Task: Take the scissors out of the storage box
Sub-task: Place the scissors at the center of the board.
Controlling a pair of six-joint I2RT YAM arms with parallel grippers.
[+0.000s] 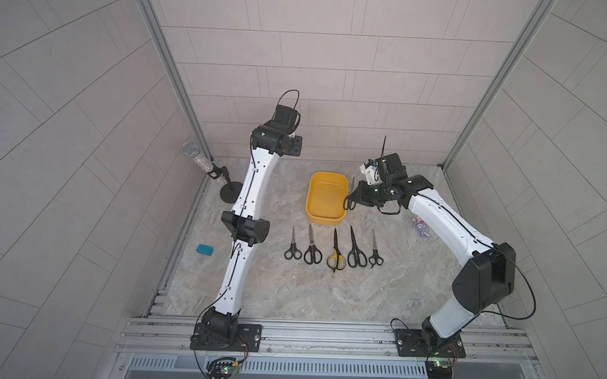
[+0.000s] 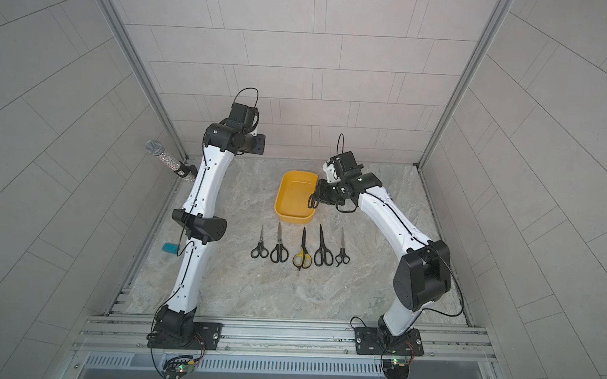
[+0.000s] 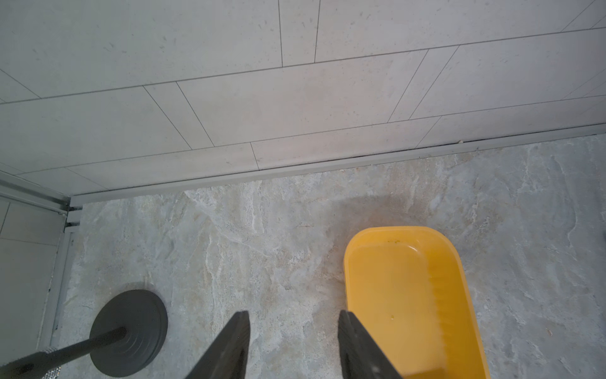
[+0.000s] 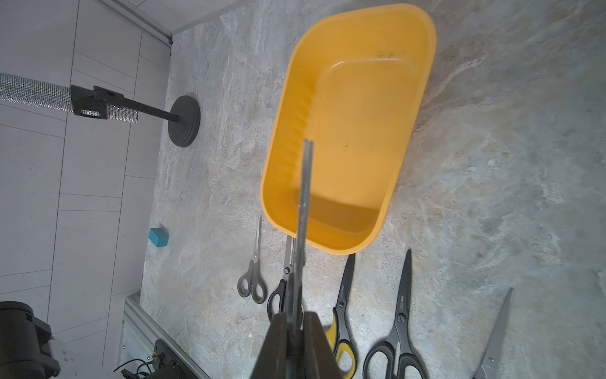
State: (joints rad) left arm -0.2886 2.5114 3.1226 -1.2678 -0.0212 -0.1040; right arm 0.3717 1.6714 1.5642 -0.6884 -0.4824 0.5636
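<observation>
**Storage box.** The mustard-yellow storage box [image 1: 324,198] stands on the marbled tabletop [image 1: 290,295] near the back wall, long axis running 12 to 6 o'clock in both top views.

**Right gripper.** The right gripper [image 4: 295,316] is clamped on the sixth pair [image 4: 305,197], a black-handled pair of scissors. It grips just ahead of the handles. The blades are together and the tip points toward 12 o'clock. In a top view this pair [image 1: 351,199] is raised at the box's 3 o'clock rim. Whether it hangs over the rim or just outside it cannot be told.

**Left gripper.** The left gripper [image 3: 293,316] has its jaws apart with only tabletop showing between them. The arm is raised at the box's 11 o'clock.

**Scissors on the table.** A row of five scissors [image 2: 303,243] lies at the box's 6 o'clock, side by side and apart. All tips point to 12 o'clock. The yellow-and-black scissors [image 1: 336,261] are in the middle.

**Other items.**
- A glittered microphone [image 1: 197,154] on its stand is at 9 o'clock of the box.
- A teal block [image 1: 204,249] lies at 8 o'clock.
- A small multicoloured object [image 1: 420,228] at 4 o'clock is too small to identify.
</observation>
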